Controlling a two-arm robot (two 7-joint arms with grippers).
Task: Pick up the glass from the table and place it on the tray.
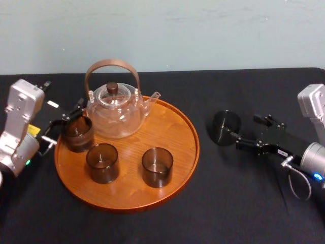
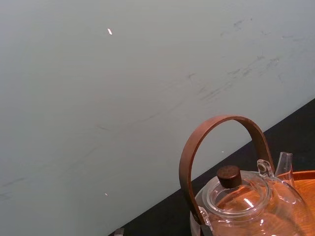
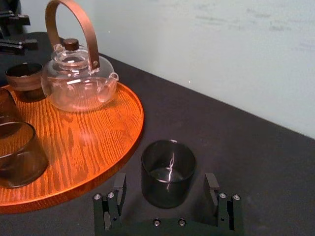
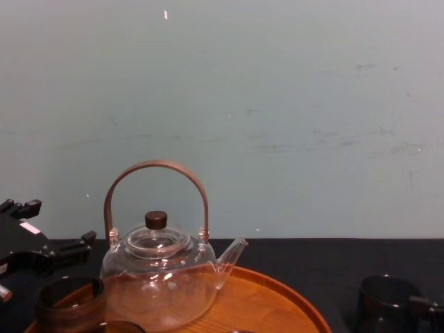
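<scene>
A dark smoky glass (image 1: 226,127) stands upright on the black table (image 1: 228,203), to the right of the round wooden tray (image 1: 177,168). My right gripper (image 1: 250,131) is open and low at this glass. In the right wrist view the glass (image 3: 168,172) sits between the two fingers (image 3: 119,186), with a gap on each side. Three more glasses stand on the tray; the left one (image 1: 77,133) is by my left gripper (image 1: 63,127). That gripper hovers open at the tray's left rim, and its spread fingers (image 3: 19,44) touch nothing.
A clear glass teapot (image 1: 116,109) with an arched brown handle fills the back of the tray. Two glasses (image 1: 102,162) (image 1: 157,166) stand at the tray's front. A pale wall closes the table's far edge. Bare black table lies between tray and right glass.
</scene>
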